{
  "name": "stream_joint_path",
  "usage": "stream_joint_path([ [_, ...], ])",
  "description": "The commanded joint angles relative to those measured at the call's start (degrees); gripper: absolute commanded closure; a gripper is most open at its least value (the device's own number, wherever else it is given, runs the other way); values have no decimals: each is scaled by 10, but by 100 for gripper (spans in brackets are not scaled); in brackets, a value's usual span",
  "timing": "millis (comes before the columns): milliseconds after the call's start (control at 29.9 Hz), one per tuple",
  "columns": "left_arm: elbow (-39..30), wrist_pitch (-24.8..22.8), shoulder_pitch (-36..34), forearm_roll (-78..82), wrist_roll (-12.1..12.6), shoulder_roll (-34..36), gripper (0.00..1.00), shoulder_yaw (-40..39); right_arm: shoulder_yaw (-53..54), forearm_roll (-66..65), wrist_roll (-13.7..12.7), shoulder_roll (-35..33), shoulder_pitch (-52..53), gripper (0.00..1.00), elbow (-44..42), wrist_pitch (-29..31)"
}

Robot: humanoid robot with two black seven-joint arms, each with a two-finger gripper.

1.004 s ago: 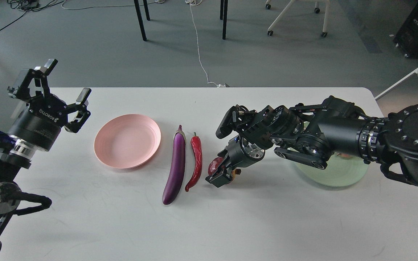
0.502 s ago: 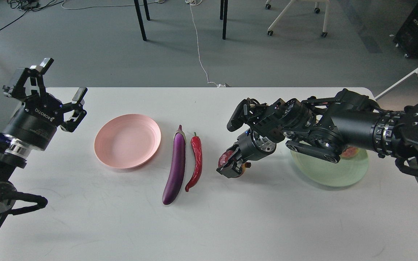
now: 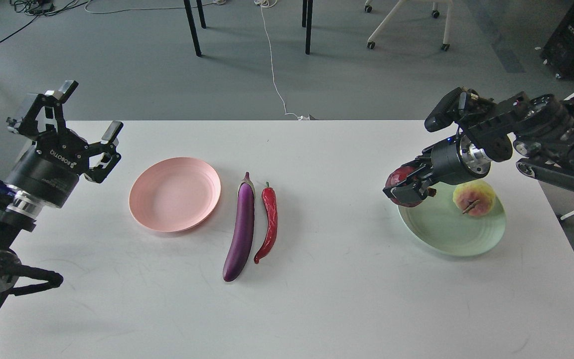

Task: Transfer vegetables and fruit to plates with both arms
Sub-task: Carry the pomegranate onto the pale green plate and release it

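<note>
My right pincer (image 3: 402, 192) grips the dark red faceted pomegranate (image 3: 400, 182) above the left rim of the pale mint round plate (image 3: 446, 232). Yellow-green blushed round fruit (image 3: 474, 198) sits to the right of the pomegranate. Left pincer (image 3: 85, 112) gapes, holding nothing.

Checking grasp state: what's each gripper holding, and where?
Right gripper grips the pomegranate across its round body, at the green plate edge. Left gripper is open, empty.

eggplant (image 3: 241, 228) left of chili pepper (image 3: 268, 223), round fruit (image 3: 474, 198) on plate (image 3: 441, 233)
</note>
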Motion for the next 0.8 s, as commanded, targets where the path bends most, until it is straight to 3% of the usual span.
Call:
stream_joint_path([
  [0, 0, 1, 0, 2, 1, 0, 0, 1, 0, -1, 0, -24, -23, 59, -8, -3],
  [268, -4, 2, 0, 9, 2, 3, 0, 1, 0, -1, 0, -29, -60, 52, -40, -29],
  [335, -4, 2, 0, 24, 2, 3, 0, 1, 0, -1, 0, -29, -66, 44, -41, -29],
  [401, -4, 2, 0, 42, 2, 2, 0, 1, 0, -1, 0, -29, -70, 28, -44, -30],
  [602, -9, 3, -1, 67, 2, 3, 0, 1, 15, 5, 0, -31, -74, 7, -45, -32],
  [769, -9, 0, 0, 90, -3, 14, 0, 1, 85, 33, 0, -54, -75, 5, -41, -31],
])
